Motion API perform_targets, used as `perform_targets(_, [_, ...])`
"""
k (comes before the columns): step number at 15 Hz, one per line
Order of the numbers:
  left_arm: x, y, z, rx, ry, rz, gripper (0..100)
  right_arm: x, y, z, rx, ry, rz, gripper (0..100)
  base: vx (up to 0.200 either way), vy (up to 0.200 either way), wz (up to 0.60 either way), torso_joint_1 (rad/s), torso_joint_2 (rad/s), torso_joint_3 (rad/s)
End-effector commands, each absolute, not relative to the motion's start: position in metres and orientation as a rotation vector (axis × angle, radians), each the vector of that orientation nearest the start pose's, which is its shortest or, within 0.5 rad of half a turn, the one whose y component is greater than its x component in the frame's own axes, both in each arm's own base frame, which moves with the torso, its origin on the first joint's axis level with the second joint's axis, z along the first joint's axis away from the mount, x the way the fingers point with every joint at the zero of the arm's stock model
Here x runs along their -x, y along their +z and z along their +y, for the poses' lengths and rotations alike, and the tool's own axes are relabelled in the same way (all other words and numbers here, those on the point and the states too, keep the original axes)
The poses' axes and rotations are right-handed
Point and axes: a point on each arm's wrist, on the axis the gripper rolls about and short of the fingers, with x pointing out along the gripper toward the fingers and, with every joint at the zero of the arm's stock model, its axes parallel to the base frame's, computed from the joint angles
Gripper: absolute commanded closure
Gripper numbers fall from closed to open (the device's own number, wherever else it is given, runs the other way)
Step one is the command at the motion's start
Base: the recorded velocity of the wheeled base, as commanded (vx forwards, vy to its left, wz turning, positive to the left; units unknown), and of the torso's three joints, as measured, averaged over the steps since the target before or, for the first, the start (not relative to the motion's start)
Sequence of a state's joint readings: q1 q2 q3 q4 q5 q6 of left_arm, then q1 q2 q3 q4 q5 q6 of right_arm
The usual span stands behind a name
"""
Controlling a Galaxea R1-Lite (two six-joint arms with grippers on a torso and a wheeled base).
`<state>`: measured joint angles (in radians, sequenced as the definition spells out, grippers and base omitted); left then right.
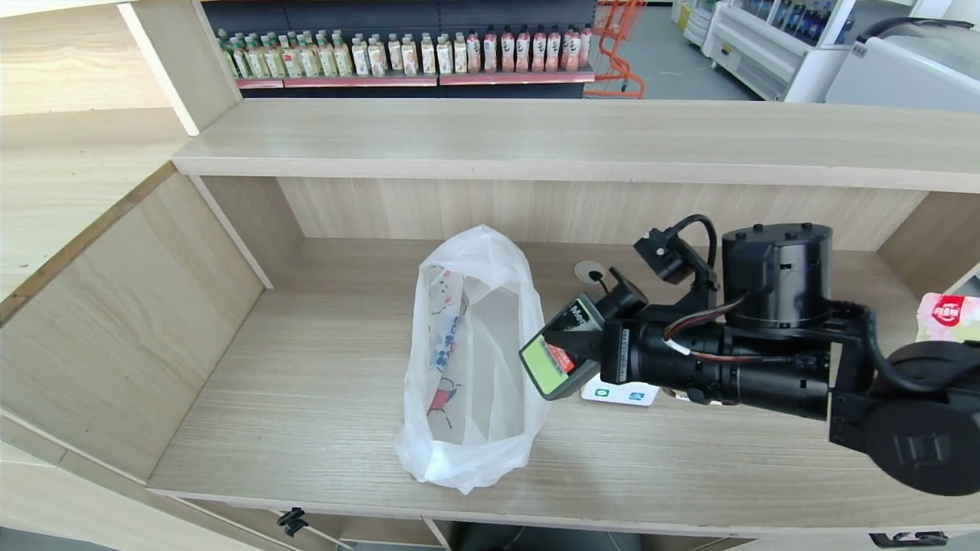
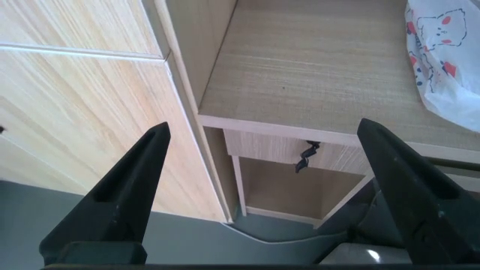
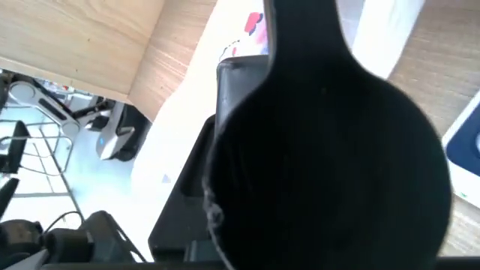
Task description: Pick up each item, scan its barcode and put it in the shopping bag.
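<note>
your right fingers [image 1: 612,302] are clamped on a dark pouch [image 1: 547,361] with a green label. it hangs just beside the shopping bag [image 1: 471,360], one corner over its rim, and just above a white card [image 1: 622,394] on the tabletop [image 1: 306,398]. your left fingers [image 2: 142,172] stand wide apart with nothing between them, out past the tabletop's front edge and well apart from the bag.

the pale wooden counter [image 1: 306,398] is viewed downward from the head; the white plastic bag [image 1: 471,360] is shared with the low left wrist view.
</note>
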<state>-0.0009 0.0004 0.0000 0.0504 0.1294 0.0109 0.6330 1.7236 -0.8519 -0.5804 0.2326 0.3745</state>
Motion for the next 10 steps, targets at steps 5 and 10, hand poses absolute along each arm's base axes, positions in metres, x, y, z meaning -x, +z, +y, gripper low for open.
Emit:
perform_targets(5, [0.023,0.07,0.003,-0.014,0.127,0.051,0,-0.285,0.128,0.215,-0.17,0.856,0.41,100,0.0,0.0,0.0,0.0,0.0,0.0])
perform_targets(10, [0.023,0.07,0.003,-0.014,0.129,0.051,0,-0.305,0.109,0.227,-0.103,0.864,0.403,100,0.0,0.0,0.0,0.0,0.0,0.0])
